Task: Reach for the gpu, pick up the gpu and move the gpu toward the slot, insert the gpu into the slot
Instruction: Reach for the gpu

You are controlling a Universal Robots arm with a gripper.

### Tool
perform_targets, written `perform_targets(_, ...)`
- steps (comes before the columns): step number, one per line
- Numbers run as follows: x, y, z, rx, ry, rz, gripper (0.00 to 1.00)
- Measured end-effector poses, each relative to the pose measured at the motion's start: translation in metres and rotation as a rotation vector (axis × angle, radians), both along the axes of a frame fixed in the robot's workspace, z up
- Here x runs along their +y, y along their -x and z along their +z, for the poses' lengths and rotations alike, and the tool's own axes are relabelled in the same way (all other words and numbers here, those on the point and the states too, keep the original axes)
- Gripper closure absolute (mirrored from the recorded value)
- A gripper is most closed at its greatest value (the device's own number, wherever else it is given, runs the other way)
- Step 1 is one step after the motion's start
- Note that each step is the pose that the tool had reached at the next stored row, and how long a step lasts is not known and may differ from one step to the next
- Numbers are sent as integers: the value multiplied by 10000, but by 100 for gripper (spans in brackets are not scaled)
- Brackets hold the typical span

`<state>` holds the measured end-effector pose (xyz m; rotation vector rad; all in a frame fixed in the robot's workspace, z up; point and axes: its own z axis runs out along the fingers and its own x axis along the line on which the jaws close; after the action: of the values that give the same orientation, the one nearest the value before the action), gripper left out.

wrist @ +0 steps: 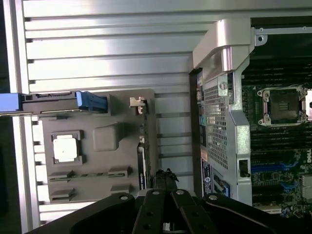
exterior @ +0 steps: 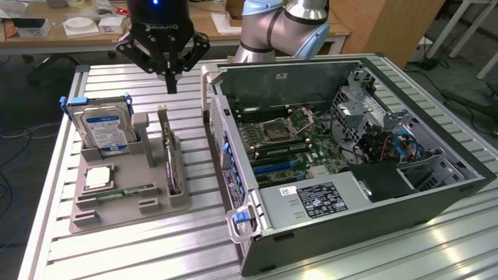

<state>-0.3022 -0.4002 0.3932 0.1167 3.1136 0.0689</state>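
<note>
Gripper (exterior: pixel 172 86): fingers pressed together, holding nothing; hovers above the far end of the gpu, clear of it

Gpu (exterior: pixel 169 158): on its long edge in the grey holder (exterior: pixel 116 213), untouched

Hard drive (exterior: pixel 107 129): same holder, on the exterior view's left of the gpu, apart from it

Computer case (exterior: pixel 350 233): open, on the exterior view's right, just beside the holder; motherboard (exterior: pixel 288 140) exposed

Handling note, reach: fingers probably need to part before descent; centre them across the card's thin top edge, square to it, clear of the holder's posts

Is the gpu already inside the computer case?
No, the gpu stands on edge in the gray holder beside the computer case.
</note>
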Motion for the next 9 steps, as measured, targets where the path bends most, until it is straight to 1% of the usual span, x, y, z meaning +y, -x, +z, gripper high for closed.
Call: perform_targets(9, -1, 184, 0, 0, 1, 1, 90)
